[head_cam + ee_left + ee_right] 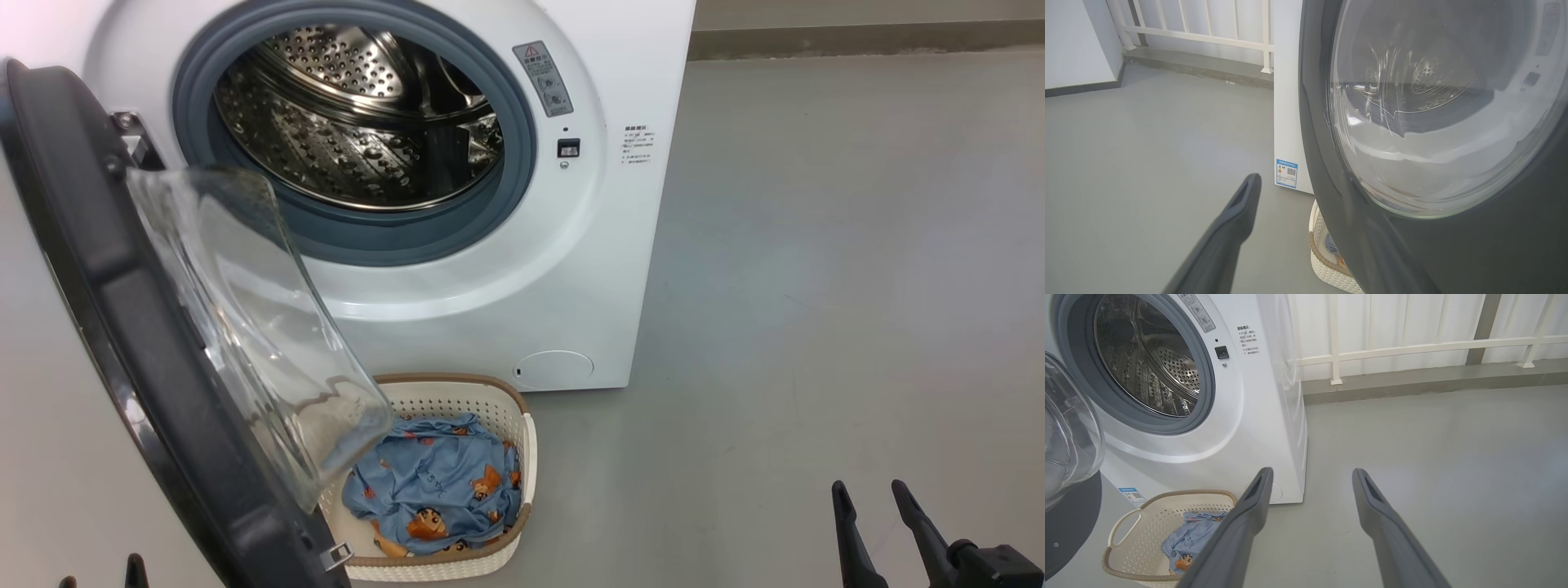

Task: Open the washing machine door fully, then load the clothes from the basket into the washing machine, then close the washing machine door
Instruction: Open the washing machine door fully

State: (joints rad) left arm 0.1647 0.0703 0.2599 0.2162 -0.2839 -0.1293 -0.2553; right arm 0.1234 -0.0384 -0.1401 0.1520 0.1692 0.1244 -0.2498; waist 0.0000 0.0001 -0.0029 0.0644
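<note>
Washing machine door stands open; from the head view its glass overlaps basket holding clothes. Right gripper spread, empty. Left gripper likewise, second finger lost against door.

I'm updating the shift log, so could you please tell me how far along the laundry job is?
Done: the washing machine door stands swung wide, the drum bare. In hand: nothing yet; the left tool and right tool are open and empty. Left: the clothes lie in the basket and must go in, then the door needs closing.
</note>
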